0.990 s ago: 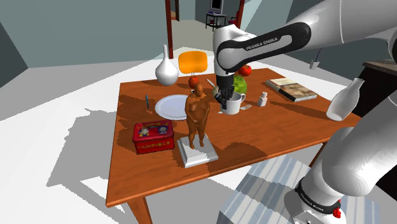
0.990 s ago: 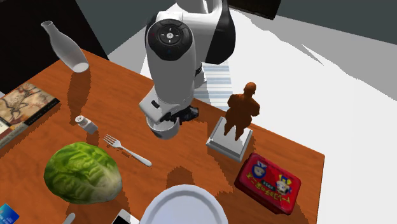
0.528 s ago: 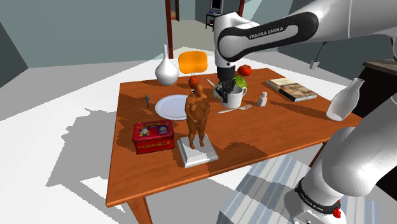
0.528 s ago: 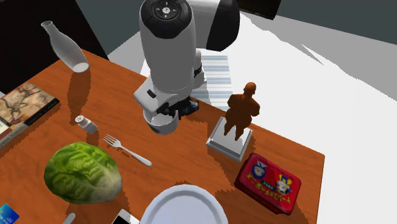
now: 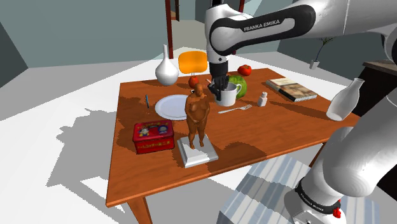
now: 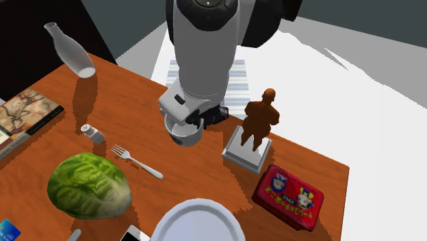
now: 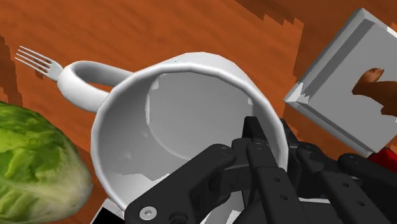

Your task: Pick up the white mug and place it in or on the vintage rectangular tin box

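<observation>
The plain white mug with the looped handle [image 5: 228, 95] is in the grip of the all-black two-finger gripper [image 5: 219, 84], just above centre in the shoulder view. Close in from the wrist, the gripper [image 7: 267, 127] is pinched on the mug [image 7: 184, 108] wall, one finger inside the rim and one outside. So the pick looks made! From the second exterior view the mug [image 6: 186, 131] hangs under the gripper [image 6: 198, 120] at mid-frame, and I judge it clear of the reddish wooden table [image 6: 198, 171], with the silver fork [image 7: 38, 60] lying below its handle.

What's left is the carry and the drop. The red rectangular tin box with the cartoon lid [image 5: 153, 135] waits left of centre in the shoulder view, well apart from the mug, lid closed as far as I can see, so the mug likely goes on top. The brown figurine on its grey square base [image 5: 198, 114] stands between the two: a thing to steer around.

Hard to make out: the white arm covers much of the mug from above, its underside is hidden, and the outer finger is mostly behind the rim.
</observation>
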You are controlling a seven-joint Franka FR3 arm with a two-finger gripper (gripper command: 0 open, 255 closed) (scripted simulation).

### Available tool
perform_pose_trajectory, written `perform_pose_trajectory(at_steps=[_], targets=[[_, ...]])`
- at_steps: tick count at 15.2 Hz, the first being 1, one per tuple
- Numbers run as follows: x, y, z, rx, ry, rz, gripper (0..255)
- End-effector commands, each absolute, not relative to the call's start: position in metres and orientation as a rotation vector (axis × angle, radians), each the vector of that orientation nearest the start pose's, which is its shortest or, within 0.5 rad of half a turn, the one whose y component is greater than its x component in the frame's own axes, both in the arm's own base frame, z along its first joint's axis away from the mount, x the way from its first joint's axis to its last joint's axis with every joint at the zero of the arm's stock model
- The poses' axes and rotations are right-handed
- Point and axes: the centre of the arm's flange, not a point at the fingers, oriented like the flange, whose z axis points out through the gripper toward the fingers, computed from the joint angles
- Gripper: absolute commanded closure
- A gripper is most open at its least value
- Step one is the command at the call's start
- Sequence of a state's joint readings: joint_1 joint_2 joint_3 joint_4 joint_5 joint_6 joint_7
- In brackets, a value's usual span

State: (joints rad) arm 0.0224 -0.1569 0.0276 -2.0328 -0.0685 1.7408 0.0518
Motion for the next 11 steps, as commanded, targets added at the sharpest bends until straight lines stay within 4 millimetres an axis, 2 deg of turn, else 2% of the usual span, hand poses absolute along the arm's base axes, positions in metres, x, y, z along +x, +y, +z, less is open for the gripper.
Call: perform_pose_trajectory(at_steps=[1,11], targets=[[0.509,0.042,0.506,-3.212,-0.021,0.211,255],[0.566,0.161,0.51,-3.212,-0.021,0.211,255]])
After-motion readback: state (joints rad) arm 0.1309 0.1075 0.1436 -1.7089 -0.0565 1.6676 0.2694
